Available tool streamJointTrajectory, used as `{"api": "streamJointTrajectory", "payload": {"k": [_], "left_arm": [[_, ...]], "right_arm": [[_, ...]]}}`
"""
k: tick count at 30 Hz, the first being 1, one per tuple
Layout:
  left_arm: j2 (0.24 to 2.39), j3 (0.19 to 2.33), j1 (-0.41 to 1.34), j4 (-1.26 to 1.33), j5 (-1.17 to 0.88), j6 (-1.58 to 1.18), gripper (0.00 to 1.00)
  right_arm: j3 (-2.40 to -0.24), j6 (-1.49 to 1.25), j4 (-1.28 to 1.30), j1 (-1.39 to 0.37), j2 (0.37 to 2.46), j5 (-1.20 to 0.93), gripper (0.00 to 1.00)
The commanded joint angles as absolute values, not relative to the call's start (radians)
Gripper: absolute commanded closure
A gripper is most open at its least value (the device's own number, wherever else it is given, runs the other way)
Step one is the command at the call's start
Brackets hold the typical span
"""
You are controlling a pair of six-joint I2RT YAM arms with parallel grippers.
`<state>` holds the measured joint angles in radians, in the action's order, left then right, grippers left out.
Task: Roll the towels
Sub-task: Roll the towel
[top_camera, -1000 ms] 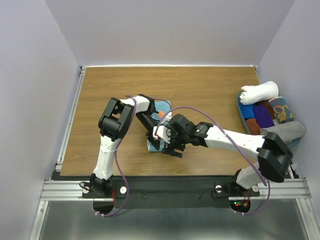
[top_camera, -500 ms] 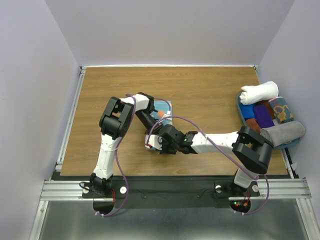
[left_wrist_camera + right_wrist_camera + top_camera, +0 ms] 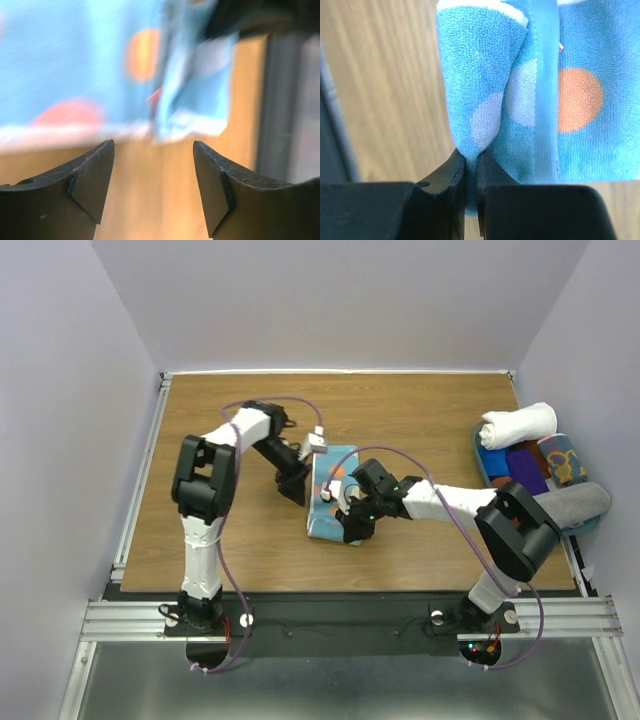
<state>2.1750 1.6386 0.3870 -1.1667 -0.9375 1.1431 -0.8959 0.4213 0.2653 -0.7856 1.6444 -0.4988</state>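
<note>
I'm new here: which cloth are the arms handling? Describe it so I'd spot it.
Start at the wooden table and look to its middle. There lies a light blue towel with orange and pale dots, one edge pinched in the right hand. The other towels sit rolled in a tray at the right edge.

wooden table (image 3: 420,410), blue bin (image 3: 478,458) far right

The hand towel (image 3: 328,490) lies near the centre of the table (image 3: 420,420). The left gripper (image 3: 298,492) sits just beside its left edge, clear of the cloth. The right gripper (image 3: 348,533) is at the towel's near right corner, a fold between its fingers. A basket (image 3: 477,455) stands at the table's right edge, with rolled towels (image 3: 517,425) in it.
</note>
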Motion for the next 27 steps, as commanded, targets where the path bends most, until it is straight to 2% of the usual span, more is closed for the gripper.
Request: {"api": "streamJointTrajectory", "payload": {"k": [1, 4, 8, 10, 11, 14, 20, 27], "left_arm": [[1.993, 1.585, 0.264, -1.048, -0.864, 1.193, 0.25], [1.847, 1.435, 0.19, -0.919, -0.854, 1.152, 0.24], [1.531, 1.177, 0.179, -0.688, -0.767, 1.1, 0.22], [1.419, 1.022, 0.216, -0.544, -0.694, 1.074, 0.2], [1.191, 0.841, 0.347, -0.367, -0.575, 1.075, 0.17], [1.085, 0.718, 0.489, -0.296, -0.473, 1.072, 0.16], [1.04, 0.548, 0.802, -0.134, -0.282, 1.042, 0.14], [1.153, 0.531, 0.98, -0.006, -0.164, 1.02, 0.14]], "right_arm": [[-0.943, 0.397, 0.495, -0.742, 1.703, -0.707, 0.99], [-1.008, 0.371, 0.534, -0.733, 1.773, -0.79, 0.99], [-1.084, 0.342, 0.581, -0.681, 1.905, -0.963, 0.99], [-1.135, 0.345, 0.632, -0.664, 1.957, -1.017, 0.99], [-1.2, 0.394, 0.722, -0.628, 2.052, -1.126, 0.99], [-1.245, 0.431, 0.797, -0.618, 2.117, -1.155, 0.99], [-1.322, 0.466, 0.89, -0.591, 2.218, -1.198, 0.98], [-1.382, 0.494, 0.957, -0.584, 2.295, -1.212, 0.96]]}}
